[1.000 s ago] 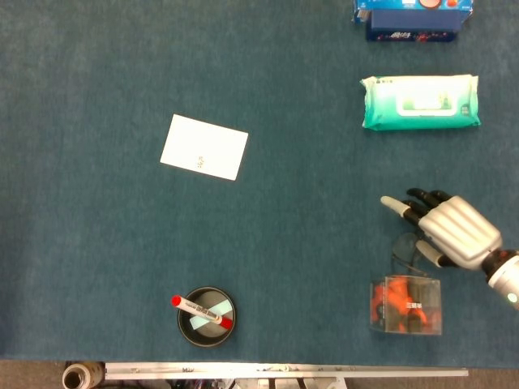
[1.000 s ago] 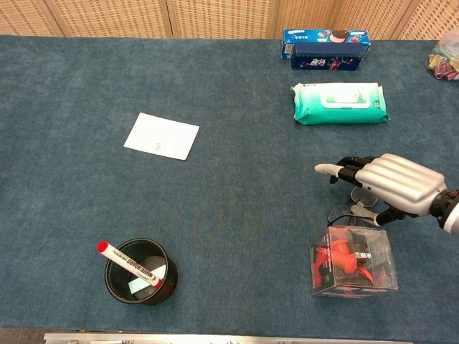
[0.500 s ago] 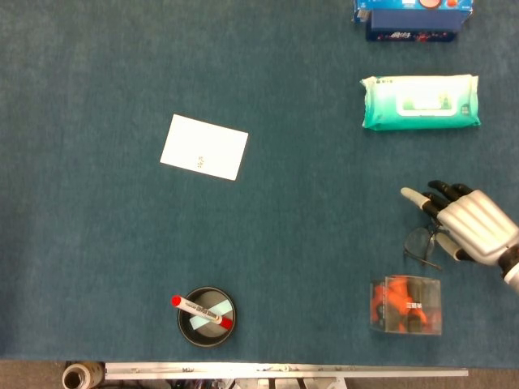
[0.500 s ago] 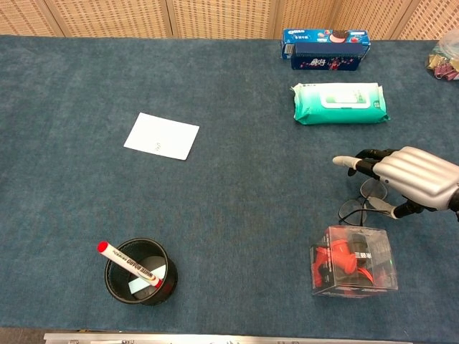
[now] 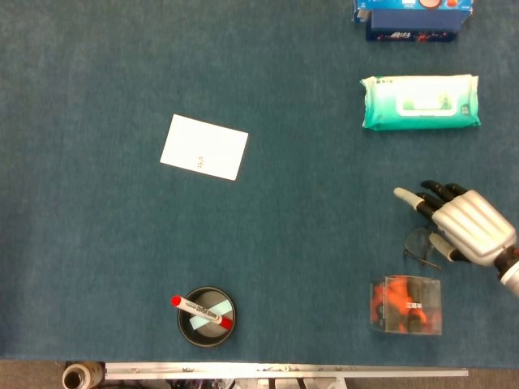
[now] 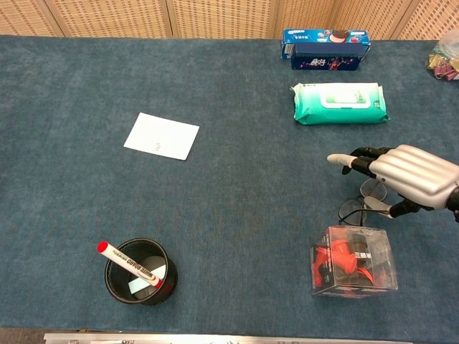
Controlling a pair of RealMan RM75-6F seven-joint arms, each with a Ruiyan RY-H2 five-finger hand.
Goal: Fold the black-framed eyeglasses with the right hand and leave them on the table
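Observation:
The black-framed eyeglasses [image 5: 420, 245] [image 6: 356, 206] lie on the blue table at the right, mostly in view beside my right hand [image 5: 464, 225] [image 6: 409, 175]. Both lenses show by the hand's thumb. The hand hovers palm down beside them with fingers stretched out to the left and slightly apart, holding nothing that I can see. Whether the thumb touches the frame is unclear. The left hand appears in neither view.
A clear box with orange contents [image 5: 406, 305] [image 6: 353, 261] sits just in front of the glasses. A green wipes pack [image 5: 420, 102] and a blue biscuit box [image 6: 326, 48] lie further back. White paper [image 5: 203, 147] and a black cup with a marker [image 5: 206, 315] are to the left.
The right hand moved right together with the glasses, then edged slightly back left. The glasses shifted a little right from one second ago.

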